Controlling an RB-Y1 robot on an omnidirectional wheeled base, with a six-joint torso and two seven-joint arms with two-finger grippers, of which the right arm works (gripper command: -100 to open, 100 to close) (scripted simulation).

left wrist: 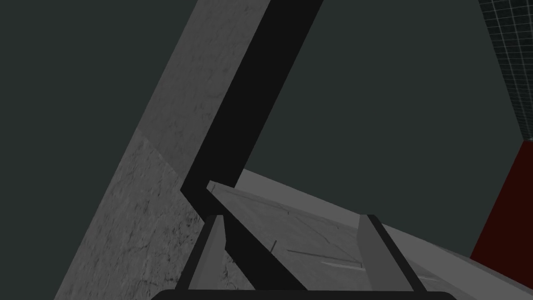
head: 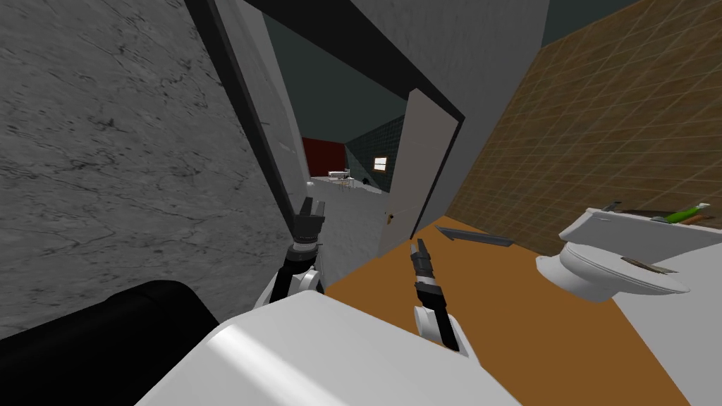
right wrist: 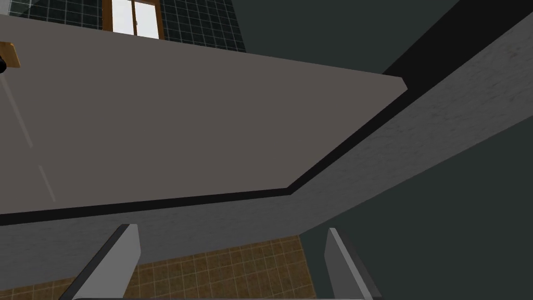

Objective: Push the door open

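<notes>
The door [head: 414,169] is a plain grey-beige leaf with a small handle [head: 389,219], swung away from me at the right side of the black-framed doorway [head: 240,120]. My right gripper [head: 421,248] is open just short of the leaf's lower edge, apart from it. In the right wrist view the door [right wrist: 182,135] spreads beyond the open right gripper [right wrist: 231,255], and its handle [right wrist: 6,56] is off to one side. My left gripper [head: 311,207] is open at the left door frame [left wrist: 234,135]. Nothing is between the left gripper's [left wrist: 291,245] fingers.
A white toilet [head: 606,264] with a green bottle [head: 687,213] on its tank stands at the right, by a brown tiled wall [head: 606,134]. A dark strip [head: 474,237] lies on the orange floor [head: 493,303]. Past the doorway are a grey floor and a small table [head: 340,176].
</notes>
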